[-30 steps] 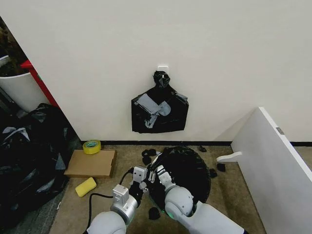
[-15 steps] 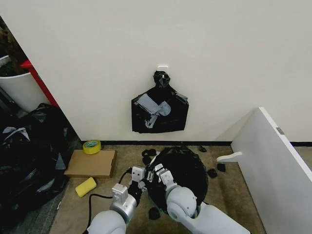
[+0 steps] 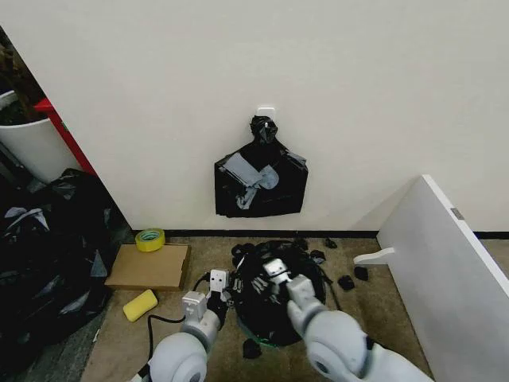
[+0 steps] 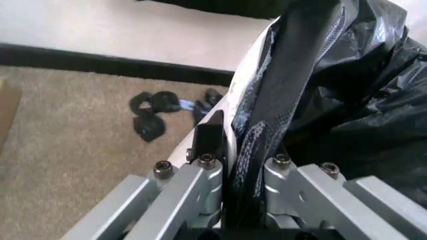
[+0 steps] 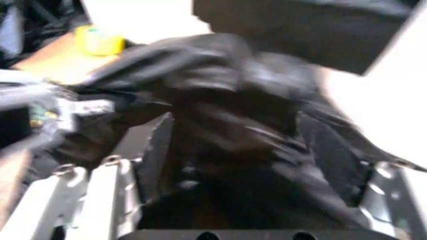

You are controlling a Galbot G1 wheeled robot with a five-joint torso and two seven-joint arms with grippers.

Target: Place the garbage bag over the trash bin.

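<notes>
Floor by the wall carries my trash bin (image 4: 230, 107), the garbage bag (image 3: 278, 274) draped over it; left gripper (image 4: 243, 150) is clamped on bag and rim at its left edge; right gripper (image 5: 243, 150) spreads wide over the bag's top

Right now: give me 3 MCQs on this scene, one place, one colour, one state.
1. Where is the tape roll?
A. on the cardboard
B. in the bin
C. on the white board

2. What colour is the sponge?
A. red
B. yellow
C. blue

3. What is the left gripper doing?
A. open, apart from the bag
B. parked by the wall
C. shut on the garbage bag at the trash bin rim

Answers: 1 A, it lies at the cardboard's corner; 2 B, plainly yellow; 3 C, black film sits pinched between its fingers.
</notes>
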